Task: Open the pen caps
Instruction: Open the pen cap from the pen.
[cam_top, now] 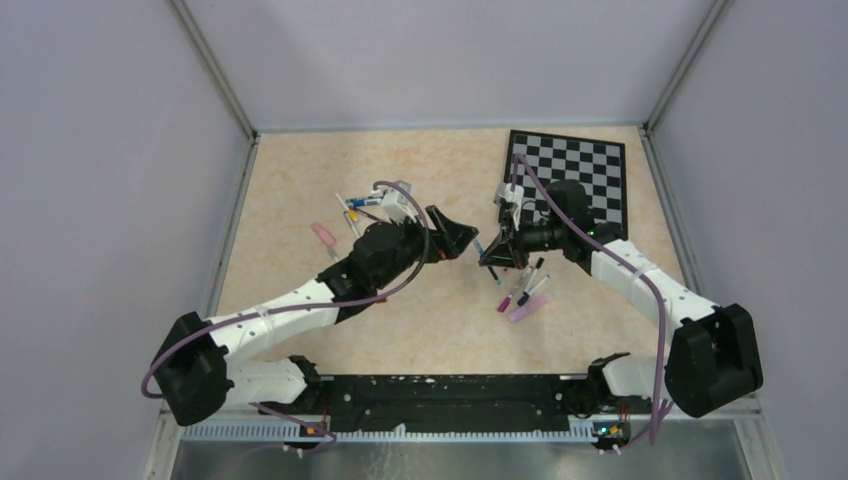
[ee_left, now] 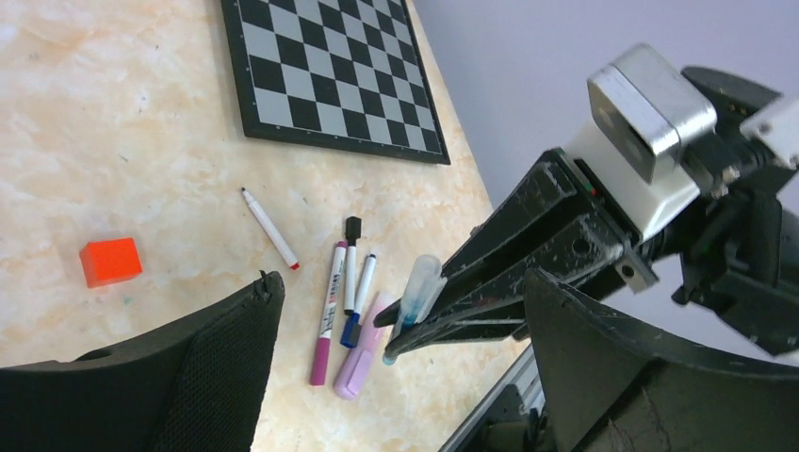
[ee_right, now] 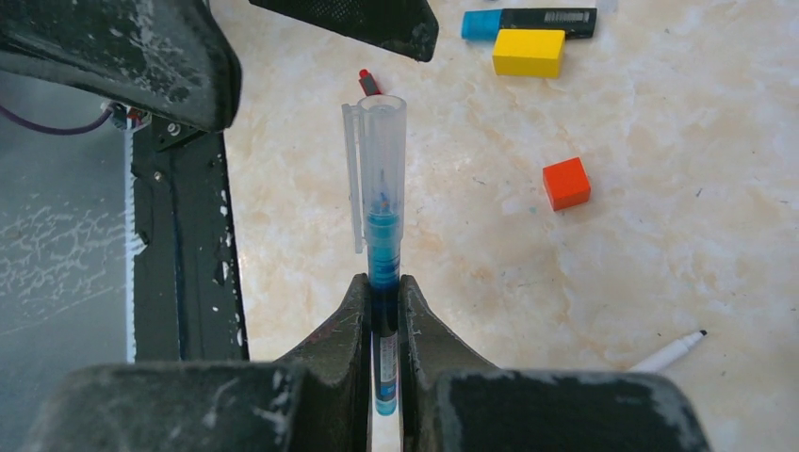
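The blue pen [ee_right: 383,256], clear cap [ee_right: 382,141] on, is clamped in the right tool [ee_right: 384,284]; the left tool [ee_left: 403,282] is spread wide.

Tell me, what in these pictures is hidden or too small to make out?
Top view: the pens beyond the left arm are partly covered by it and too small to tell capped from uncapped.
Right wrist view: the lower barrel of the blue pen is buried between the right jaws; the white pen disappears behind their base.
Left wrist view: the chessboard runs past the top edge.
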`<state>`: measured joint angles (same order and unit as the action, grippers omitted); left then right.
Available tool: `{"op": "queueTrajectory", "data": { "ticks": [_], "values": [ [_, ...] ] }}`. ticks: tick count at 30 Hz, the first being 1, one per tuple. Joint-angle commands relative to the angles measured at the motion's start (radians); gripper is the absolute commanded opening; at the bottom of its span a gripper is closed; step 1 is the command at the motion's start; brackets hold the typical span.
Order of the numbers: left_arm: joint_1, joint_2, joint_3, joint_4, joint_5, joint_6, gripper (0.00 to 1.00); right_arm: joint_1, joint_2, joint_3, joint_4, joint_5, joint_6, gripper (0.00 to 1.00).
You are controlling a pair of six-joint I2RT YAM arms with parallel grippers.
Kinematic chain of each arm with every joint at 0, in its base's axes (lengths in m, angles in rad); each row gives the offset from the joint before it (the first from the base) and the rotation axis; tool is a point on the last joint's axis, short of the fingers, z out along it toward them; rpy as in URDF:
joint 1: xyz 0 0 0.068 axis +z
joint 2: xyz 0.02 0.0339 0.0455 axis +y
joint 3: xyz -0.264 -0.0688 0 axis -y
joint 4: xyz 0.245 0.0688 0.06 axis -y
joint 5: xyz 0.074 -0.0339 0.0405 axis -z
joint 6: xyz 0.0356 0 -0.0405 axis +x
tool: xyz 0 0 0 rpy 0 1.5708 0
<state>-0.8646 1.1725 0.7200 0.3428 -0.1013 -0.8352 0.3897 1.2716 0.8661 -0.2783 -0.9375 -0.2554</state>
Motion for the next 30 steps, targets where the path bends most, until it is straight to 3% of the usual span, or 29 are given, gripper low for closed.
{"op": "queueTrajectory", "data": {
  "ticks": [1,24,30],
  "values": [
    [-0.023,0.04,0.101,-0.082,-0.108,-0.116,0.96,0.014,-0.031,0.025,0.023,0.019,-0.017,0.0],
    [-0.102,0.21,0.202,-0.118,-0.219,-0.207,0.36,0.048,-0.008,0.039,0.048,0.089,0.021,0.0],
    [-0.105,0.22,0.214,-0.15,-0.219,-0.222,0.34,0.057,-0.006,0.04,0.051,0.135,0.021,0.0]
  ]
}}
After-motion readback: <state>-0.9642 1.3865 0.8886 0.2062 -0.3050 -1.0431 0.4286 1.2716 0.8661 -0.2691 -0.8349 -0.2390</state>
